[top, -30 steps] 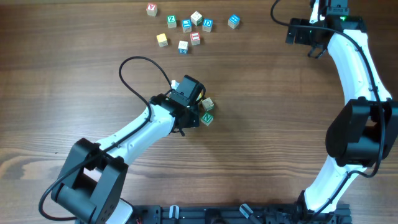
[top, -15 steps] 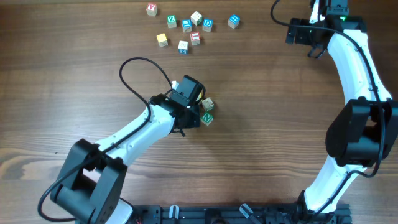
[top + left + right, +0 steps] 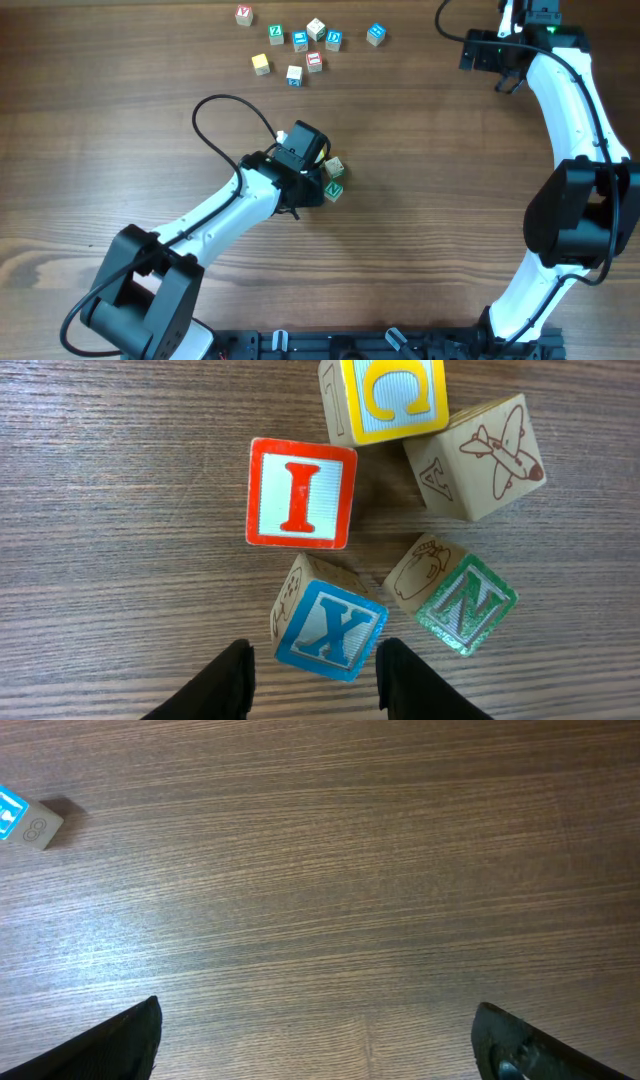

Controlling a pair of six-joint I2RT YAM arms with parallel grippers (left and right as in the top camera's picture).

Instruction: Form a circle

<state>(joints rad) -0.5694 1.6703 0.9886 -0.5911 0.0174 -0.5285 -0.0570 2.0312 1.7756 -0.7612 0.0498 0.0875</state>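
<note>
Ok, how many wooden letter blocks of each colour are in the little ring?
Yellow C wooden cube: 1
Red I wooden cube: 1
Blue X wooden cube: 1
Green N wooden cube: 1
Pale wooden cube with aeroplane drawing: 1
Total: 5

the circle (image 3: 333, 170) lies well before the scattered cubes (image 3: 300, 42).

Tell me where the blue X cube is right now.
Left wrist view, bottom centre: the X cube sits between the open fingers of the left gripper, just below the red I cube and left of the green N cube.
</note>
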